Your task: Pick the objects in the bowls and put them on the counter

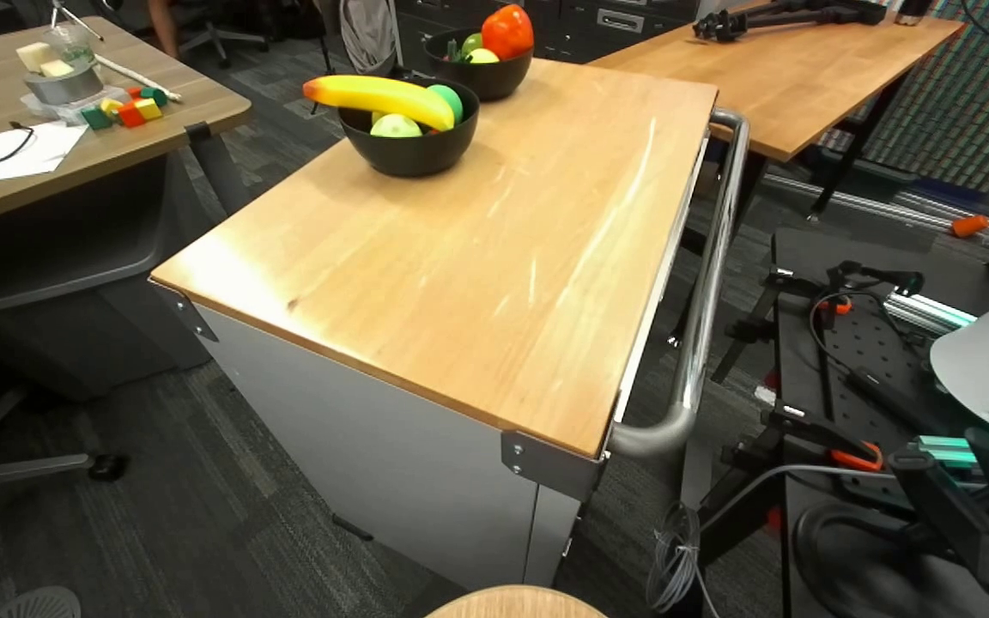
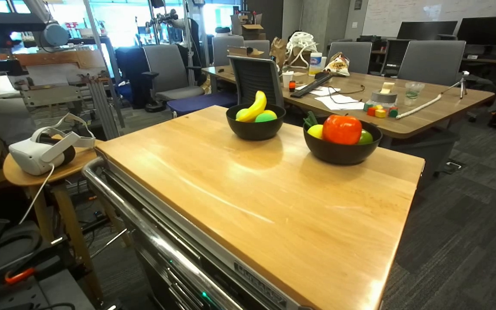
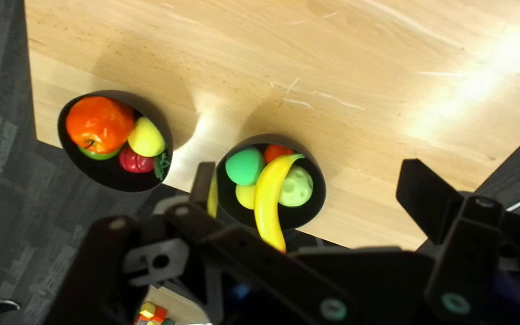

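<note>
2 bowls (image 2: pixel 255 131) (image 2: pixel 342 155), 1 holding 1 banana (image 3: pixel 266 203), share 1 counter (image 2: pixel 317 224); the end effector (image 3: pixel 306 183) gapes empty.

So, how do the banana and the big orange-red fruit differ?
The banana is yellow, long and curved; the big orange-red fruit is round. In the wrist view, the banana juts past the rim of its bowl, while the big orange-red fruit sits within the rim of the other bowl. Both lie in black bowls on the counter.

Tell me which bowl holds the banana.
The right bowl in the wrist view: the banana overhangs its rim; the other bowl holds the big red fruit.
</note>
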Motion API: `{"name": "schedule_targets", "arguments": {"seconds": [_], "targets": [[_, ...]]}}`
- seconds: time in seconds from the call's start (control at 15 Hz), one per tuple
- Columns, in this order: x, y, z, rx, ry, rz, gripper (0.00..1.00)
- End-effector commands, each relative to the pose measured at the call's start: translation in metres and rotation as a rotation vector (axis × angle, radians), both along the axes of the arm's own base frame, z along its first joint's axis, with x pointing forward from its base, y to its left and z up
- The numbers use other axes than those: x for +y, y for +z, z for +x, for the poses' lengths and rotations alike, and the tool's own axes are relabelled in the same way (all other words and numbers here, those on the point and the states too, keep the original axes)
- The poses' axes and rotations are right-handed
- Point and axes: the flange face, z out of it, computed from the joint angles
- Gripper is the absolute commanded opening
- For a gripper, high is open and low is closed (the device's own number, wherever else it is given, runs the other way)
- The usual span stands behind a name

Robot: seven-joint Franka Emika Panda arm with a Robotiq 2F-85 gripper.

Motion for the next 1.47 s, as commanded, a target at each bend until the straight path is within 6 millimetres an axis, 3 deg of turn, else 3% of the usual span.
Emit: {"name": "schedule_targets", "arguments": {"seconds": [0.0,0.2,0.4,1.0,1.13,1.2,1.4], "targets": [[-0.004,-0.003,0.003,0.007,0.004,0.012,1.00],[-0.002,-0.008,0.009,-0.046,0.007,-0.020,1.00],[-0.006,-0.030,0.037,-0.170,0.005,-0.004,1.00],[0.015,-0.157,0.159,-0.119,0.001,0.103,1.00],[0.023,-0.155,0.159,-0.058,0.029,0.161,1.00],[0.019,-0.170,0.149,-0.078,0.009,0.117,1.00],[0.026,-0.170,0.158,-0.056,0.016,0.143,1.00]]}}
